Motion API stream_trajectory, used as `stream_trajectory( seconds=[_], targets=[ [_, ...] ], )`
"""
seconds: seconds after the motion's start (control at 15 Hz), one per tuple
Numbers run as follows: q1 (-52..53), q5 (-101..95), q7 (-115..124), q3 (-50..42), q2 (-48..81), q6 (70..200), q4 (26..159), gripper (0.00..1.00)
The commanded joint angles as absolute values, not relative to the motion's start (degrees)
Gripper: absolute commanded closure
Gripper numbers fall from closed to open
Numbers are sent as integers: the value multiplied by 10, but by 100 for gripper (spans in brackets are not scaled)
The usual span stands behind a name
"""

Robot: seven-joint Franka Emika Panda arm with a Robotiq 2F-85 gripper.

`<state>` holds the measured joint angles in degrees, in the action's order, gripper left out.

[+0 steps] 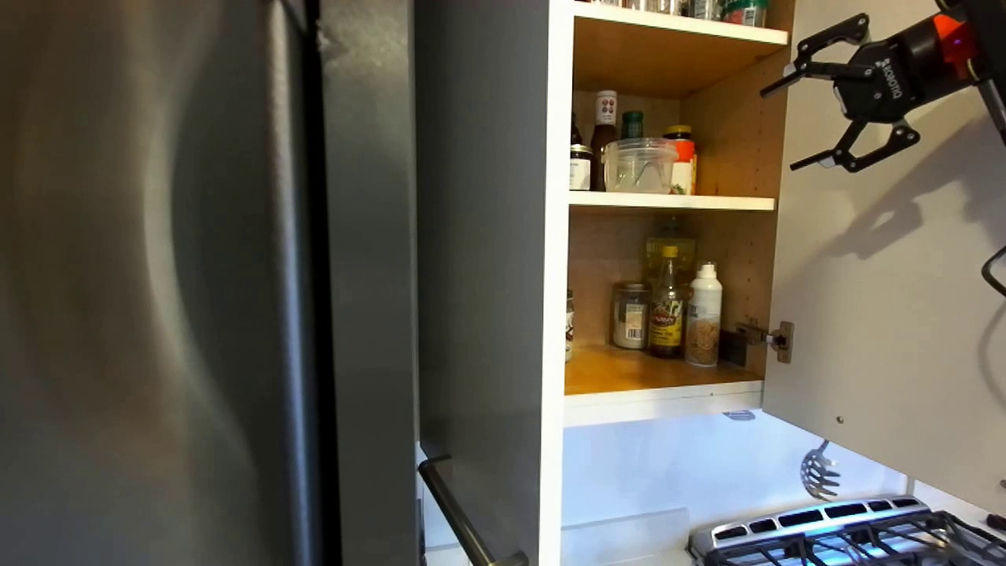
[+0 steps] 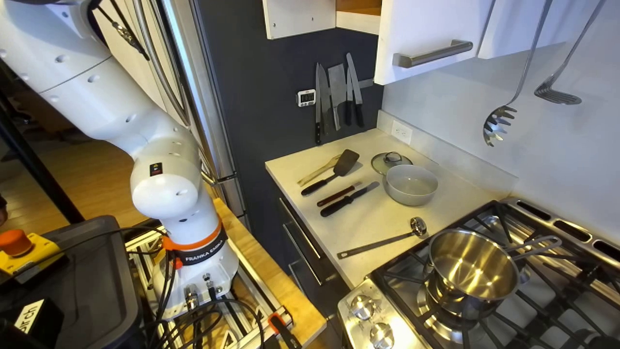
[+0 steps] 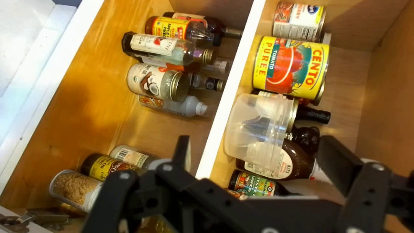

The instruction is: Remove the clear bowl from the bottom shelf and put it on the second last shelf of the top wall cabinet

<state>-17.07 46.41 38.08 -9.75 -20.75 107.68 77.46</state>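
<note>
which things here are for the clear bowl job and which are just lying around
For the job:
gripper, open
clear bowl
second-lowest cabinet shelf, with the bowl on it
bottom shelf, named in the task

Just lying around:
steel saucepan
grey bowl
black spatula
tomato puree can
coconut oil jar

clear round plastic bowl sat on white-edged wooden shelf, before brown sauce bottle | wooden bottom shelf, in an exterior view: white cylindrical container stood right of yellow-capped glass bottle
</note>
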Motion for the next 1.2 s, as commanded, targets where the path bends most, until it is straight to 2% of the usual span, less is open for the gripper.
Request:
stream_trajectory(
  seconds=[0.0, 1.13],
  targets=[
    [-152, 446, 356, -97, -286, 1119, 876, 0],
    [-149, 436, 363, -101, -444, 1113, 1046, 0]
  ],
)
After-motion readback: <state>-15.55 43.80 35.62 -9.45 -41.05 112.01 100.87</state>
